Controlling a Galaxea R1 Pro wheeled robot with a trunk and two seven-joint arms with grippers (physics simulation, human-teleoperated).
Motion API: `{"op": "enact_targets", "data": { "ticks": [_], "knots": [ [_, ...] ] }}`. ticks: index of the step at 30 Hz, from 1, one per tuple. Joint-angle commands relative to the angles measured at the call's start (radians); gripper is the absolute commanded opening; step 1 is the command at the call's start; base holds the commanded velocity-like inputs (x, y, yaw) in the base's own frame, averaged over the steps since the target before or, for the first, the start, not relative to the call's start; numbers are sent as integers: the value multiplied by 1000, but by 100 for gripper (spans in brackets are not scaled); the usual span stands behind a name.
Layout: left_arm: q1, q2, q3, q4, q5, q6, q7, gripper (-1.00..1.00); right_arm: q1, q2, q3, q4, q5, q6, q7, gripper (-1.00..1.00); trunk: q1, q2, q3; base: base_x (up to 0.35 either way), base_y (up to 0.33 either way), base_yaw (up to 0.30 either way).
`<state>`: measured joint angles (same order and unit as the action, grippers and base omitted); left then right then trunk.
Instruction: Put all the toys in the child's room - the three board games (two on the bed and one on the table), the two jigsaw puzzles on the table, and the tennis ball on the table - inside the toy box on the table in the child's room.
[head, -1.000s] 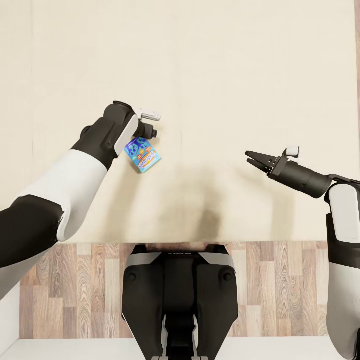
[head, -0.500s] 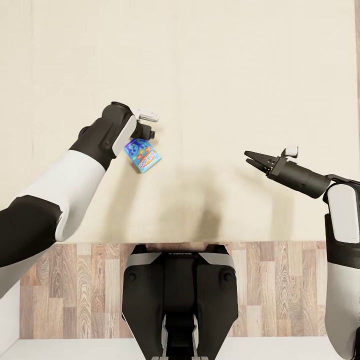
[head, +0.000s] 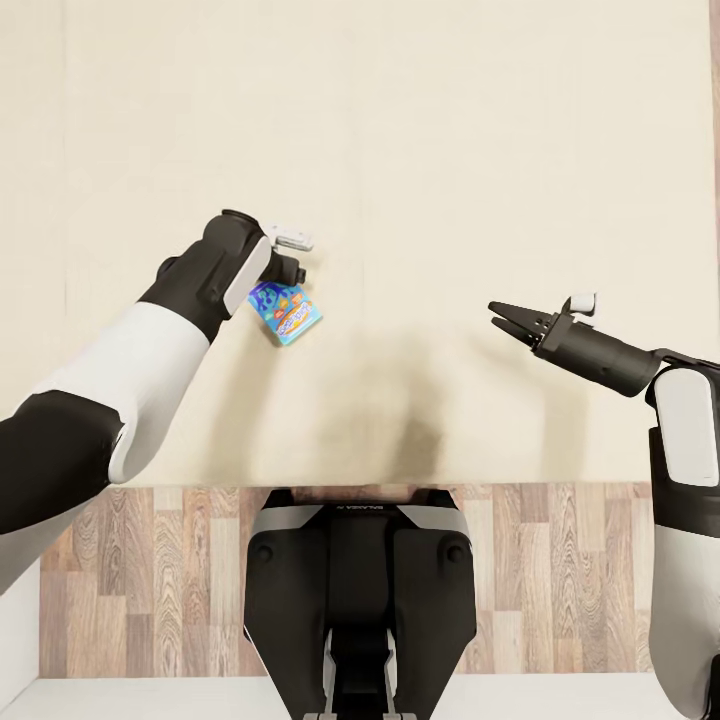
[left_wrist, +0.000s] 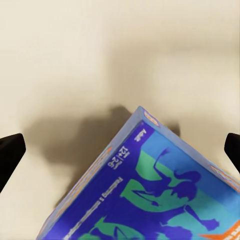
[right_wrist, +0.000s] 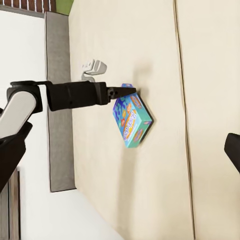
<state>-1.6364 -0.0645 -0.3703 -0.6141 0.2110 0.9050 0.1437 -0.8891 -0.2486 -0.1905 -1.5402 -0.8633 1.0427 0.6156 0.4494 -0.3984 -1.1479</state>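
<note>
**Board game on the bed: get the grip true for the way to the toy box**

Board game (head: 286, 312) lies under the open left gripper (right_wrist: 126, 90), on the beige bed (head: 450, 150). From the right wrist camera the left gripper's fingers are near the box's upper corner, not gripping it, and a shadow on the mattress right against its edge suggests the box still rests there. The wrist camera on that arm shows the blue printed face (left_wrist: 160, 190) filling the near field, with dark fingertips (left_wrist: 10, 155) at either edge.

A corner hold on a flat box is likely to pivot, so the carry should be slow and level, with no sharp wrist turns.

The right gripper (head: 503, 318) hovers well apart over the bed, its fingers slightly parted and holding nothing; it could support the box if it sags.
</note>
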Motion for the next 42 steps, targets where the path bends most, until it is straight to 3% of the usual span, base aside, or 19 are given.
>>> {"op": "enact_targets", "data": {
  "ticks": [1,14,25,42],
  "knots": [
    [-1,0,-4,1,10,3,9,100,-1,0,-1,0,6,5,7,100,1,-2,-1,0,0,0],
    [0,0,-15,11,3,16,9,100,-1,0,-1,0,6,5,7,100,1,-2,-1,0,0,0],
    [0,0,-93,14,2,59,6,100,-1,0,-1,0,6,5,7,100,1,-2,-1,0,0,0],
    [0,0,-104,14,4,93,0,100,-1,0,-1,0,6,5,7,100,1,-2,-1,0,0,0]
  ]
}}
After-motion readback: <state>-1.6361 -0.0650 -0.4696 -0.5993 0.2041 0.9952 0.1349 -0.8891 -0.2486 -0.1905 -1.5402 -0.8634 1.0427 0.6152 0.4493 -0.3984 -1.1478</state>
